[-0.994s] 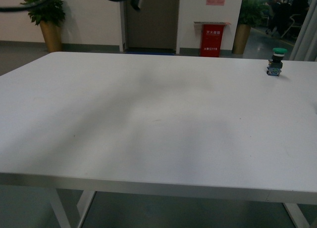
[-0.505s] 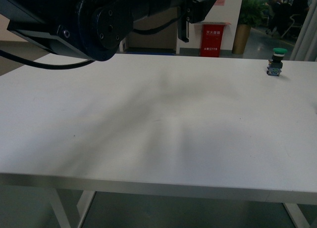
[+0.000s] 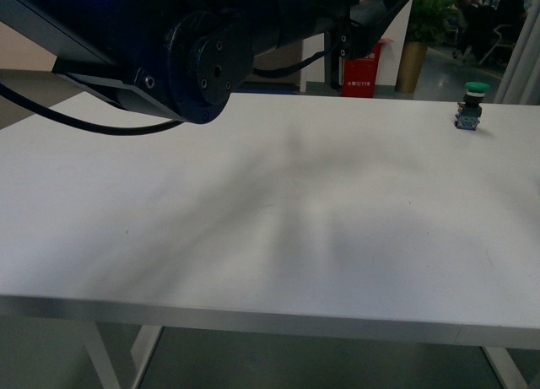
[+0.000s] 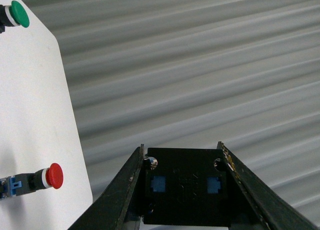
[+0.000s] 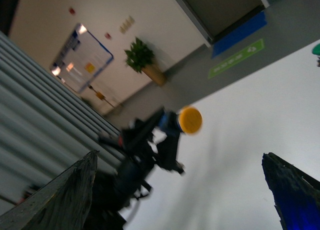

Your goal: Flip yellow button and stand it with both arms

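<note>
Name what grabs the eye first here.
The bulky black left arm fills the upper left of the front view, above the white table. The right wrist view shows its blurred tip holding a yellow button in the air. A green button stands at the table's far right.

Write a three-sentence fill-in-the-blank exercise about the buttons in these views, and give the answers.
In the right wrist view, the raised button at the end of the left arm has a ____ cap. In the front view, the upright button at the far right of the table has a ____ cap. In the left wrist view, the lower of the two standing buttons has a ____ cap.
Missing words: yellow, green, red.
</note>
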`<state>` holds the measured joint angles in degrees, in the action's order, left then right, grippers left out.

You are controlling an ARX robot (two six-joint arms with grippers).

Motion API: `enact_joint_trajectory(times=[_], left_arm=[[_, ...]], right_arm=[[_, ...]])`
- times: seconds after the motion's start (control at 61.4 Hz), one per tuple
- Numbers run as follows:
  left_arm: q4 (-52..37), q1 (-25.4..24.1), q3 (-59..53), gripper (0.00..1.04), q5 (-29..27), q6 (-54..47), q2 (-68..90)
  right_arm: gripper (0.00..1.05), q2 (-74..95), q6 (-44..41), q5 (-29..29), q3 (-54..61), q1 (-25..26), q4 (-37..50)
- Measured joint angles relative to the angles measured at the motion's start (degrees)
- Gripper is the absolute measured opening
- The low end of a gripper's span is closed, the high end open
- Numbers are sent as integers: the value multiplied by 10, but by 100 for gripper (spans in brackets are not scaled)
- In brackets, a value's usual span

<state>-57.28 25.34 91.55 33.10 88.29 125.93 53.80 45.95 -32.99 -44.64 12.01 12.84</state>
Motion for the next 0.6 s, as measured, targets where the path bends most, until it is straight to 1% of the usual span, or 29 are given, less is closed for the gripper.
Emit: enact_joint_trajectory(times=[0.065,0.114,0.212,0.277,0.44,0.603], left_arm=[[-6,3,2,36,1,1,0],[-5,6,5,36,0,1,0],[-7,12,8,36,-1,2,0],[-9,16,9,36,0,4,1],[-10,17,8,36,-1,4,2],[-13,17,6,36,-1,4,2]], right_arm=[[98,51,80,-5,-38,8,19],[98,84,127,-5,-50,7,16],[98,143,189,-5,-47,-8,31],[98,170,219,-3,-37,-23,61],[98,220,288,37,-23,-74,158],[98,261,329,64,-24,-112,209]])
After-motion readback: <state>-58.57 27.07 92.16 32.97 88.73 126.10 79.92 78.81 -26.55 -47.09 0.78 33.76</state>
